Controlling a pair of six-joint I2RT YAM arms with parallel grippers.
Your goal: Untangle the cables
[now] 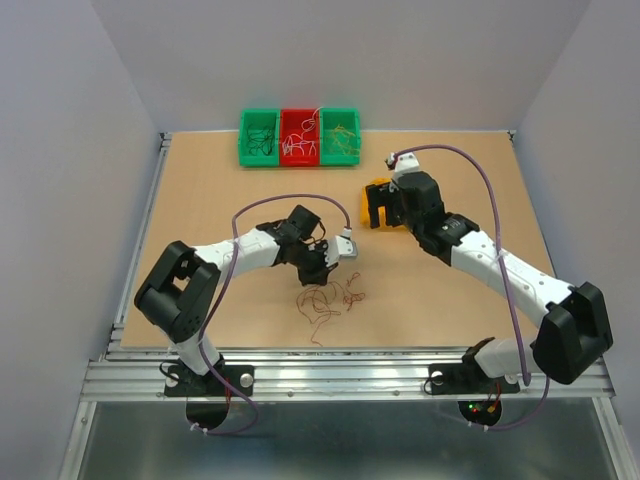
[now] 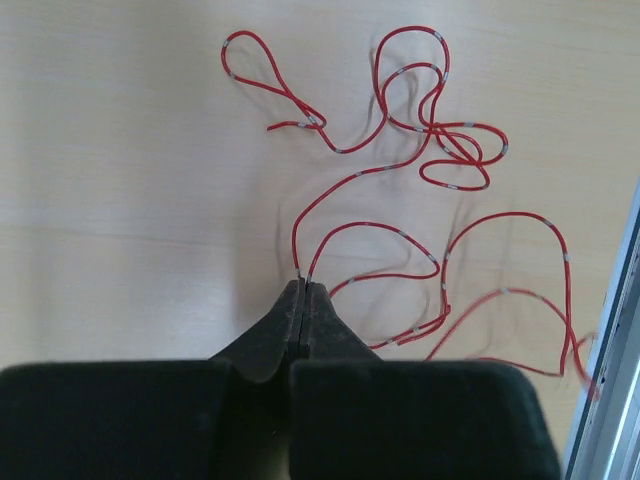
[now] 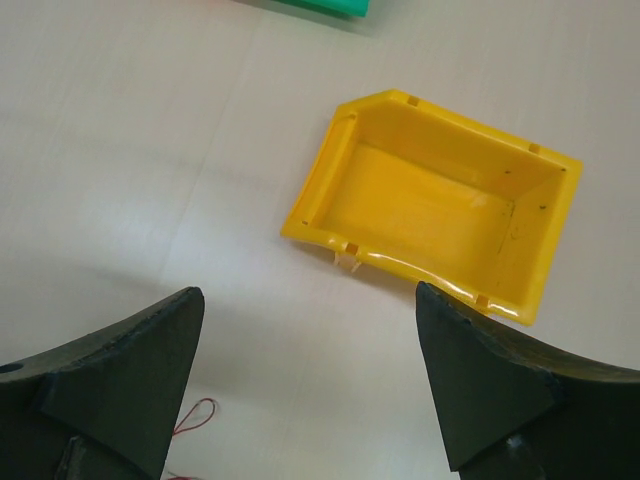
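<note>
Cables (image 1: pixel 325 298), thin curly red wires, lie tangled on the table (image 1: pixel 200 190) (near its front edge). We see the left gripper (image 2: pixel 303 287) pinched shut on one strand; the right gripper (image 3: pixel 308 300) gapes wide beside a yellow bin (image 3: pixel 430 200).

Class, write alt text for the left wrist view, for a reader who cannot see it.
The left gripper is shut, its tips pinching a strand of the red cables, which loop and cross over a pale wooden table. A metal rail runs down the right edge.

red cables (image 2: pixel 452 146), yellow bin (image 3: pixel 430 200), black left gripper (image 2: pixel 302 290), tan table (image 2: pixel 100 150).
</note>
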